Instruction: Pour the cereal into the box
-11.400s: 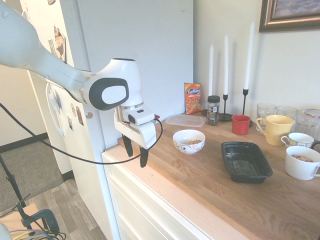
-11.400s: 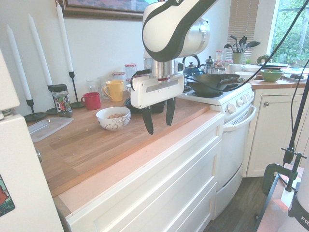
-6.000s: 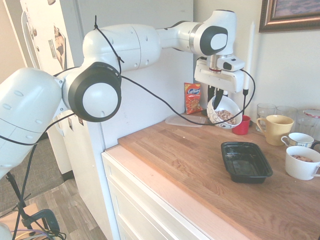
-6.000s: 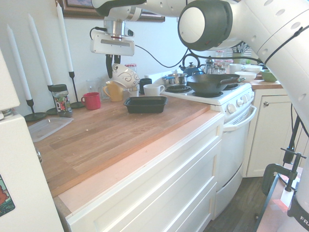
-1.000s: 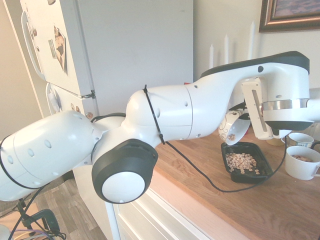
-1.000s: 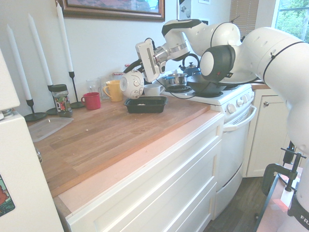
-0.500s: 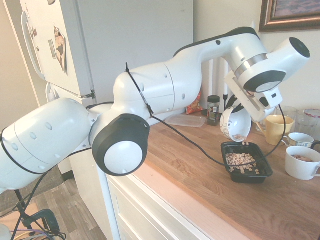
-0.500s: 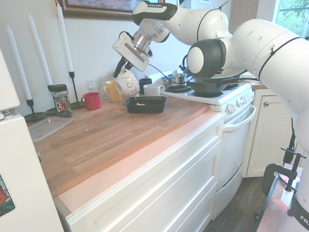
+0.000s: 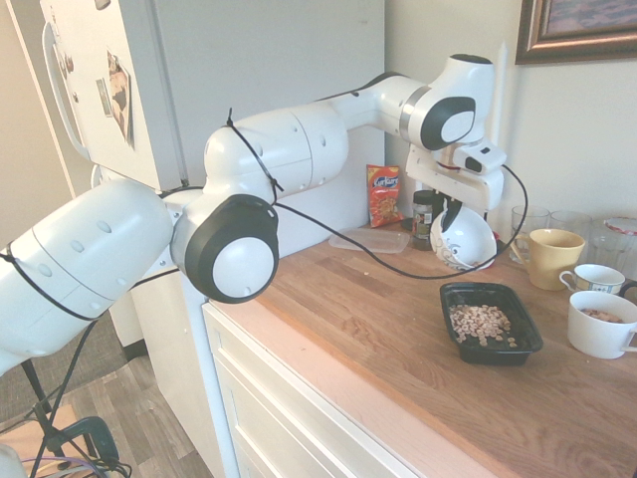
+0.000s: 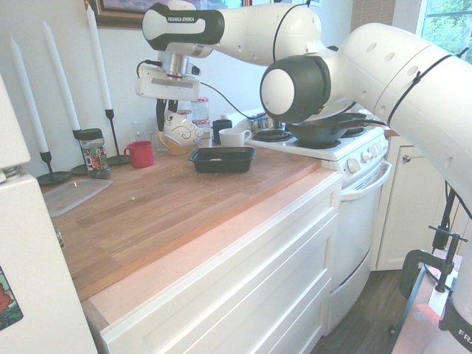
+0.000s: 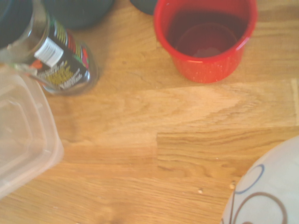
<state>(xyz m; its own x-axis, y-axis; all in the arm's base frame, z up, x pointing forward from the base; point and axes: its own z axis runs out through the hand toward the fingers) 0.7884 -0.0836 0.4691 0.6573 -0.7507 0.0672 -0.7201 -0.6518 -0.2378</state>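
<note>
Box (image 9: 492,321) near the counter (image 9: 398,339) front, cereal (image 9: 481,322) heaped inside. Behind it, gripper (image 9: 450,212) holds the bowl (image 9: 463,239) aloft by its rim, jaws pinched on it. Red cup (image 11: 204,37), jar (image 11: 60,60) and clear container (image 11: 23,135) beyond.

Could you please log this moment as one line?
gripper: holding bowl above counter | cereal: in box | pour: done

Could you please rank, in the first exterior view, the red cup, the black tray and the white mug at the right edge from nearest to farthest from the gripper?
From the gripper, which holds the white patterned bowl:
1. Red cup, just behind the bowl, mostly hidden.
2. Black tray, in front, holding the cereal.
3. White mug, far right edge.
</note>
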